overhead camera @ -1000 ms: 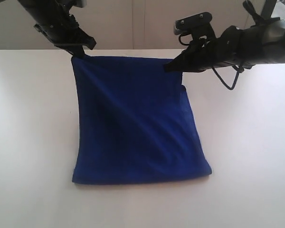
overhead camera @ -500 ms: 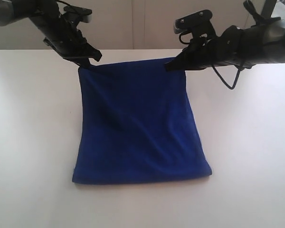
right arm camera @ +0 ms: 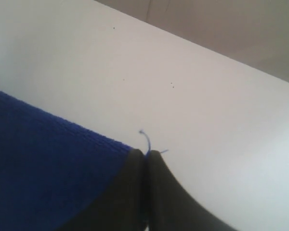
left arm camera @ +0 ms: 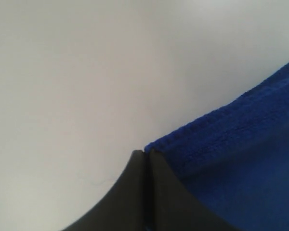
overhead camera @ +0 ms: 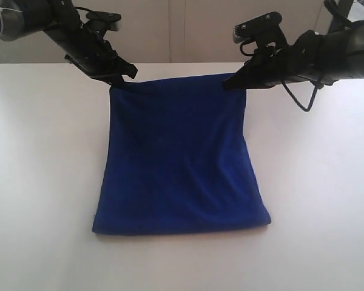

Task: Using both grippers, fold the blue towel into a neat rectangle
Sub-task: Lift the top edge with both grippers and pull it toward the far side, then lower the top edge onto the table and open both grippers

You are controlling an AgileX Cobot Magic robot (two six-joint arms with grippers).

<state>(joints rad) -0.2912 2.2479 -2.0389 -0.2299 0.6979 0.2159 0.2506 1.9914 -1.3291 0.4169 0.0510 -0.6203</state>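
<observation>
Royal-blue fleecy towel point(overhead camera: 179, 157), still unfolded: black left gripper point(overhead camera: 118, 79) and right gripper point(overhead camera: 229, 83) clamp its corners at 10 and 2 o'clock; next, likely draw both evenly toward 6.

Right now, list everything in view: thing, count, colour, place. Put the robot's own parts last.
blue towel: one, deep royal blue, spread on the middle of the table, far corners pinched.
table: one, white, under the towel.
wall: one, pale beige, beyond the table's far edge.
cable: one loop, black, hanging under the right arm.
left gripper: one, black, shut on the towel's far left corner.
right gripper: one, black, shut on the towel's far right corner.
</observation>
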